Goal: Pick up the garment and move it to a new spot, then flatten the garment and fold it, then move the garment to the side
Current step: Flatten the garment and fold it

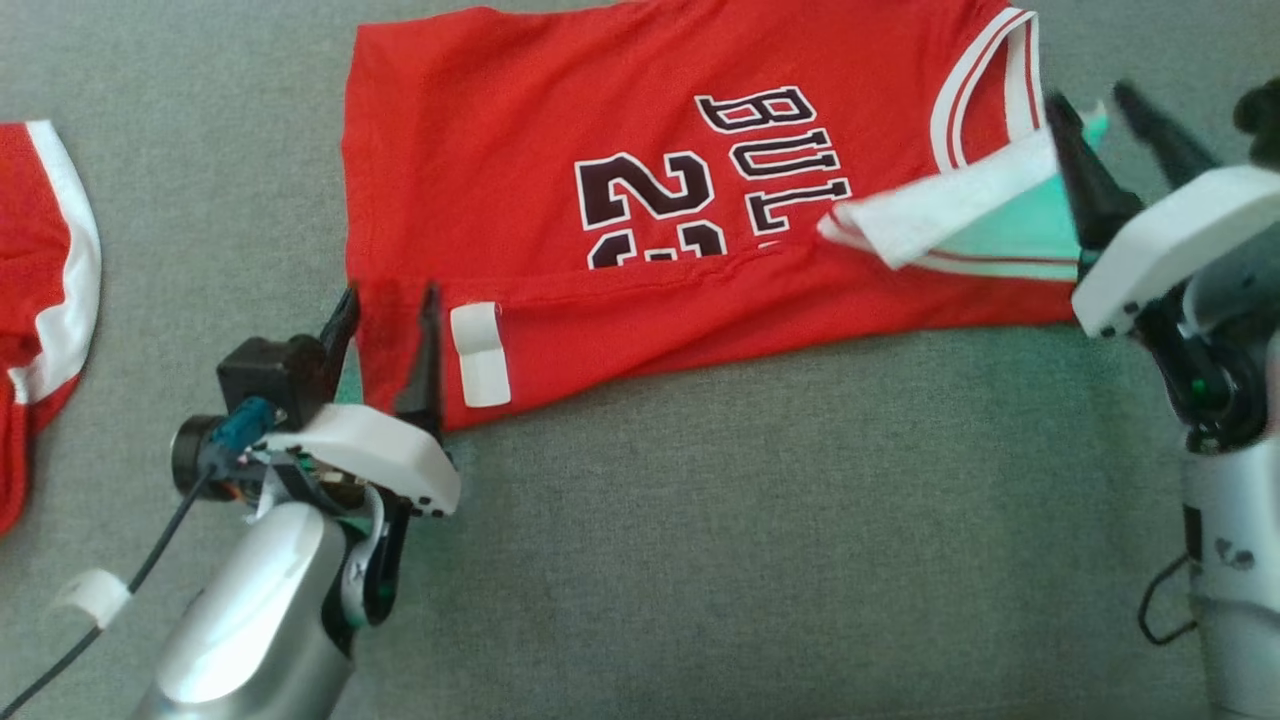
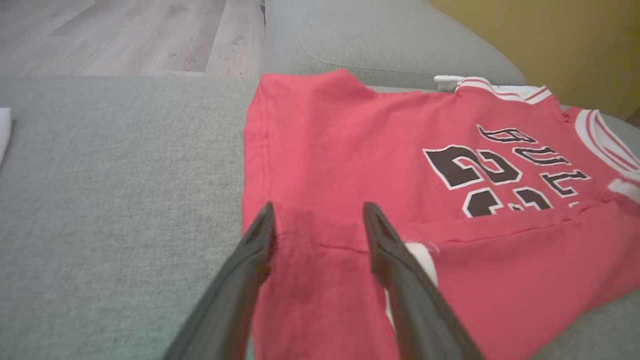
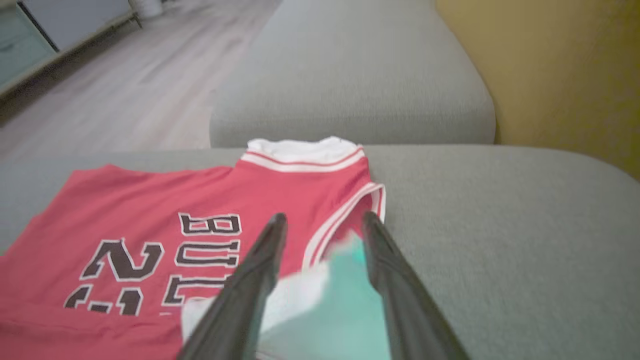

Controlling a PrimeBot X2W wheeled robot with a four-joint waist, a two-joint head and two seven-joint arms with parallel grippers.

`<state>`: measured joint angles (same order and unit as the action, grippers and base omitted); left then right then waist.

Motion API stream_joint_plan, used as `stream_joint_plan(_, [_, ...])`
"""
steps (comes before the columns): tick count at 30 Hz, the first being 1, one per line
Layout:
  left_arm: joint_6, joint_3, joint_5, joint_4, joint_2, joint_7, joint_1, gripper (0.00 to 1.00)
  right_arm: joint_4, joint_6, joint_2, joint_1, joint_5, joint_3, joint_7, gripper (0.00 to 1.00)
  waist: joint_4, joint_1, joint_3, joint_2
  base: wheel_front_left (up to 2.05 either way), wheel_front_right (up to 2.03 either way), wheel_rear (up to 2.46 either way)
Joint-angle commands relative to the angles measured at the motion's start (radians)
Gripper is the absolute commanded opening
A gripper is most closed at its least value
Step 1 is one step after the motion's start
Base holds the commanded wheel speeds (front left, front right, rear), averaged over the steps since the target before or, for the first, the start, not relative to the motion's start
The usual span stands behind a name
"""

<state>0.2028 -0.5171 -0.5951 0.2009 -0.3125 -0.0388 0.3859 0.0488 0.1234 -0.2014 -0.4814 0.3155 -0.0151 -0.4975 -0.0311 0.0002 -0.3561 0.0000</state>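
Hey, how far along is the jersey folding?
Done: the jersey lies spread on the couch, its near side folded over the number. In hand: left gripper and right gripper, both open, sit at the fold's two ends. Remaining: further folding, then moving it aside.

The grey cushion (image 1: pixel 700 550) carries two things — a red jersey (image 1: pixel 600 150), another red garment (image 1: pixel 40 300).

Soft even light, faint shadows, blur around right gripper (image 1: pixel 1090 97).
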Motion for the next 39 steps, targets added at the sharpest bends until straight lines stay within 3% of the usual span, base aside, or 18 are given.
stream_joint_plan(1, [0.005,0.034,0.016,-0.022,-0.016,0.015,0.033,1.00,-0.034,0.007,-0.010,-0.028,0.008,-0.015,0.017,1.00,0.002,-0.0002,0.007,0.0000,0.00,0.00,0.00])
stream_joint_plan(7, [0.028,0.050,0.021,-0.013,-0.017,0.086,-0.020,1.00,-0.027,0.007,-0.007,0.010,0.032,0.006,0.097,1.00,0.002,-0.0002,0.058,0.0000,0.00,0.00,0.00])
stream_joint_plan(15, [0.045,0.026,-0.009,-0.007,-0.016,0.035,-0.110,1.00,-0.036,0.007,0.028,0.127,0.007,0.088,0.064,1.00,-0.003,-0.0002,0.073,0.0000,0.00,0.00,0.00])
stream_joint_plan(18, [0.076,0.029,0.000,0.024,-0.013,0.020,-0.096,1.00,-0.024,0.007,0.047,0.139,-0.009,0.106,0.073,1.00,-0.007,-0.0002,0.056,0.0000,0.00,0.00,0.00])
stream_joint_plan(24, [0.079,0.017,-0.013,0.100,0.009,-0.033,-0.049,0.98,0.029,0.007,0.073,0.130,-0.036,0.117,0.081,1.00,-0.015,-0.0002,0.025,0.0000,0.00,0.00,0.00])
stream_joint_plan(25, [0.075,0.012,-0.018,0.113,0.011,-0.048,-0.044,0.46,0.042,0.007,0.075,0.126,-0.047,0.122,0.079,1.00,-0.017,-0.0002,0.022,0.0000,0.00,0.00,0.00])
stream_joint_plan(26, [0.067,0.007,-0.025,0.121,0.015,-0.064,-0.041,0.00,0.056,0.007,0.078,0.122,-0.058,0.126,0.075,1.00,-0.018,-0.0002,0.019,0.0000,0.00,0.00,0.00])
stream_joint_plan(36, [0.014,-0.024,-0.049,0.136,0.034,-0.082,-0.030,0.00,0.218,0.007,0.122,0.062,-0.097,0.144,0.056,1.00,-0.001,-0.0002,0.002,0.0000,0.00,0.00,0.00])
stream_joint_plan(39, [0.007,-0.030,-0.048,0.142,0.038,-0.075,-0.025,0.00,0.283,0.007,0.128,0.055,-0.172,0.163,0.020,1.00,0.010,-0.0002,0.003,0.0000,0.00,0.00,0.00])
